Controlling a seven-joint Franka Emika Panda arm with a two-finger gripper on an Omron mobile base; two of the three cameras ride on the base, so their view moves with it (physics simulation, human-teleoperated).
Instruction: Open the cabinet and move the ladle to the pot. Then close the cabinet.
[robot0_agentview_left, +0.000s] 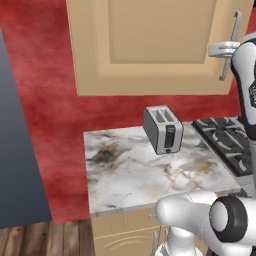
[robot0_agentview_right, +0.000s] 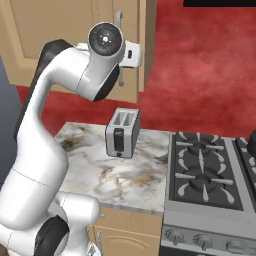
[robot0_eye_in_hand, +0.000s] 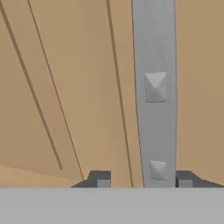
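Note:
The light tan cabinet (robot0_agentview_left: 150, 50) (robot0_agentview_right: 50, 30) hangs on the red wall above the counter, and its door is closed. My gripper (robot0_eye_in_hand: 142, 180) is raised to the door's vertical silver bar handle (robot0_eye_in_hand: 155, 87) (robot0_agentview_left: 233, 35). The bar runs between my two dark fingertips (robot0_eye_in_hand: 99, 179), closer to the right one, with a gap showing on the left side. In the left base view the gripper (robot0_agentview_left: 223, 49) meets the handle at the door's right edge. The ladle is hidden and only the pot's edge is in view.
A silver two-slot toaster (robot0_agentview_left: 163, 129) (robot0_agentview_right: 122, 132) stands at the back of the marble counter (robot0_agentview_left: 130, 170). A stove (robot0_agentview_right: 205, 170) with dark grates sits right of the counter. A tall dark grey panel (robot0_agentview_left: 15, 140) rises at the left.

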